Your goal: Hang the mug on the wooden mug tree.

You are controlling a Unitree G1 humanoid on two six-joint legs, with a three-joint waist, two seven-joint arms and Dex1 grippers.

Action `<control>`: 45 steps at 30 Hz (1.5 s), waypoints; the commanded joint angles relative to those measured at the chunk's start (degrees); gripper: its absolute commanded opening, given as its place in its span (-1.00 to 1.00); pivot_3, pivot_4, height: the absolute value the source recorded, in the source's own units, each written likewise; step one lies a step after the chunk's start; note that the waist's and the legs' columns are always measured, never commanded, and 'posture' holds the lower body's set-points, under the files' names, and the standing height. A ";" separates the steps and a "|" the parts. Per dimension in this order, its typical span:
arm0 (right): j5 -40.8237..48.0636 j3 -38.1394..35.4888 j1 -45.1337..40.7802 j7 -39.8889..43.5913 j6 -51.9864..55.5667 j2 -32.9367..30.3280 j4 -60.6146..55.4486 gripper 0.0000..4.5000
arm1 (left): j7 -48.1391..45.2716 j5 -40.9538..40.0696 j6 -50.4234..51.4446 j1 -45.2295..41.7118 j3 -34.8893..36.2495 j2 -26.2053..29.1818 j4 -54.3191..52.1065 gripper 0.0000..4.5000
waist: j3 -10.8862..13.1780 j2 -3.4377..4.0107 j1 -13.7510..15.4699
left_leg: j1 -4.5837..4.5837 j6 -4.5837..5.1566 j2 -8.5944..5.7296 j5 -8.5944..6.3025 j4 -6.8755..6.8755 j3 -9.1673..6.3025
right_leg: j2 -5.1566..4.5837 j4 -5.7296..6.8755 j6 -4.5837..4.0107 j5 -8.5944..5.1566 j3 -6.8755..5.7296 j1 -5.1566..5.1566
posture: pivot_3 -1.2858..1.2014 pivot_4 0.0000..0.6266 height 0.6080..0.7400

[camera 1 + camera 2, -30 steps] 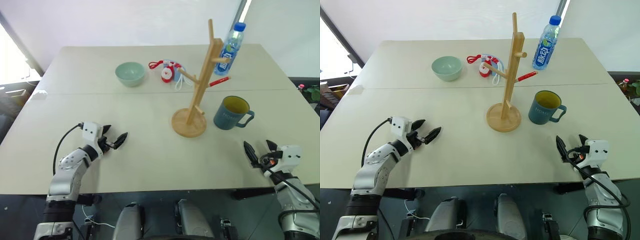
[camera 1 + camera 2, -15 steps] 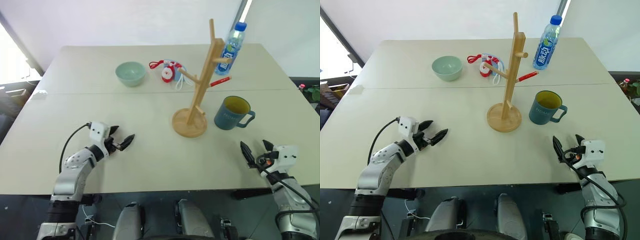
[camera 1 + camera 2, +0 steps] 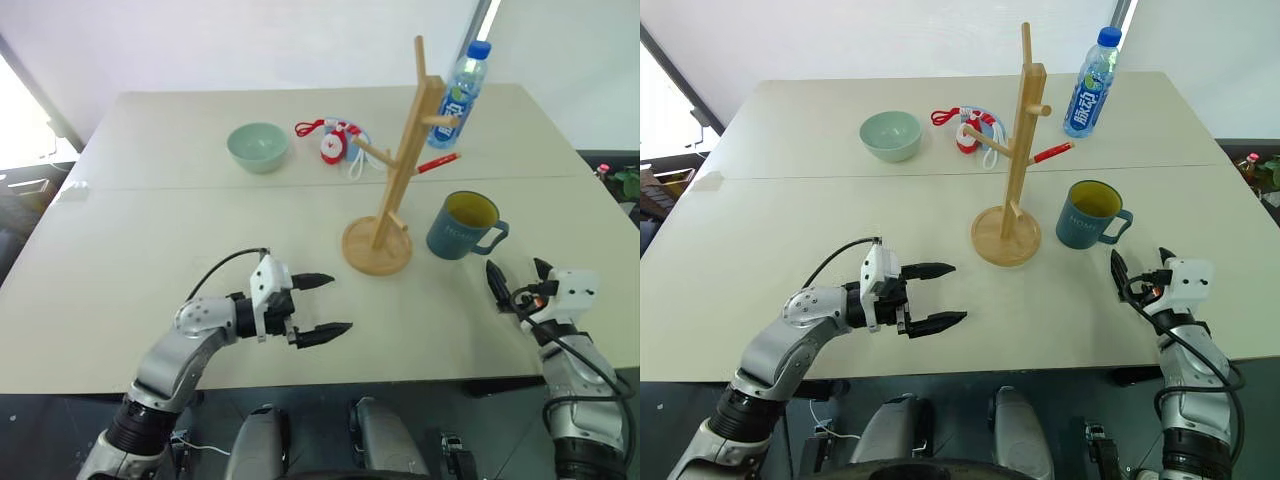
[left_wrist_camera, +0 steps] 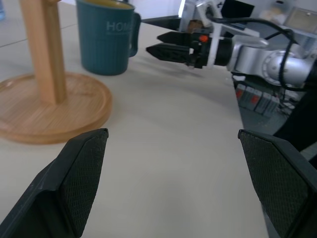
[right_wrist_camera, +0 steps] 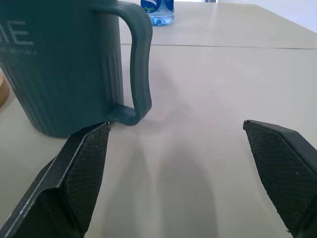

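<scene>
The mug (image 3: 464,225) is standing upright on the pale table (image 3: 200,230), its loop handle turned toward the robot's right, just beside the round base of the wooden mug tree (image 3: 392,190) and apparently not touching it. No peg of the tree is carrying a mug.

The right gripper (image 3: 516,281) is hovering near the mug on the side nearer the robot, apart from it, its two black fingers spread wide and holding nothing; in the right wrist view the mug's handle (image 5: 138,64) is lying between and beyond those fingers.

The left gripper (image 3: 930,296) is reaching across the table's near middle, pointing toward the robot's right, its jaws likewise wide apart and empty, well short of the tree's base.

Farther back, a pale green bowl (image 3: 258,146) is sitting, with a small red-and-white item (image 3: 334,143) near it, possibly a toy or keychain, and a blue-capped bottle (image 3: 1091,83) is standing behind the tree.
</scene>
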 commanded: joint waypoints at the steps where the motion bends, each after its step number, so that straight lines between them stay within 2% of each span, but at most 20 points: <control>1: -0.54 -0.54 -1.56 -0.51 -1.17 -0.79 0.33 0.98 | -0.33 -0.75 0.44 -1.04 -0.56 0.20 -2.01 1.00 | 0.00 0.00 -0.04 | 0.00 0.00 0.00 0.00 0.01 0.00 | 0.05 0.00 0.01 0.00 0.01 0.01 | 0.03 -0.52 1.00; 22: -2.99 1.85 -12.86 0.15 -4.34 -1.59 13.73 0.98 | 1.01 0.94 -1.28 -1.64 -0.19 -0.23 -0.81 1.00 | 0.00 0.00 -0.11 | 0.06 -0.01 0.01 0.02 0.09 -0.02 | 0.37 0.06 0.04 0.01 0.08 0.06 | 0.03 -0.52 1.00; 25: -2.33 2.15 -13.57 1.71 -4.51 -1.52 14.17 0.41 | 1.05 0.93 -1.25 -1.52 -0.18 -0.05 -0.95 1.00 | 0.00 0.00 -0.13 | 0.07 -0.01 0.01 0.02 0.09 -0.02 | 0.38 0.08 0.05 0.02 0.08 0.07 | 0.03 -0.52 1.00; 31: -2.11 2.92 -13.17 3.32 -3.98 -1.04 12.65 -0.99 | 1.09 0.98 -1.24 -1.75 -0.05 0.23 -0.78 1.00 | 0.00 0.00 -0.10 | 0.08 -0.01 0.02 0.02 0.10 -0.02 | 0.38 0.09 0.06 0.02 0.09 0.09 | 0.03 -0.52 1.00; 38: -5.62 5.64 -9.34 5.16 -4.25 -4.31 5.56 -0.99 | 1.32 1.01 -1.11 -1.70 0.02 0.40 -0.82 1.00 | 0.00 0.02 -0.04 | 0.09 -0.01 0.03 0.02 0.13 -0.05 | 0.37 0.09 0.05 0.02 0.08 0.13 | 0.03 -0.52 1.00; 45: -7.70 6.76 -5.24 17.35 -4.86 -20.19 -10.33 -0.99 | 0.42 0.74 -1.36 -2.46 0.44 1.22 0.45 1.00 | 0.01 0.07 -0.24 | 0.11 -0.01 -0.03 0.02 0.20 -0.04 | 0.37 0.11 0.07 0.02 0.08 0.15 | 0.03 -0.52 1.00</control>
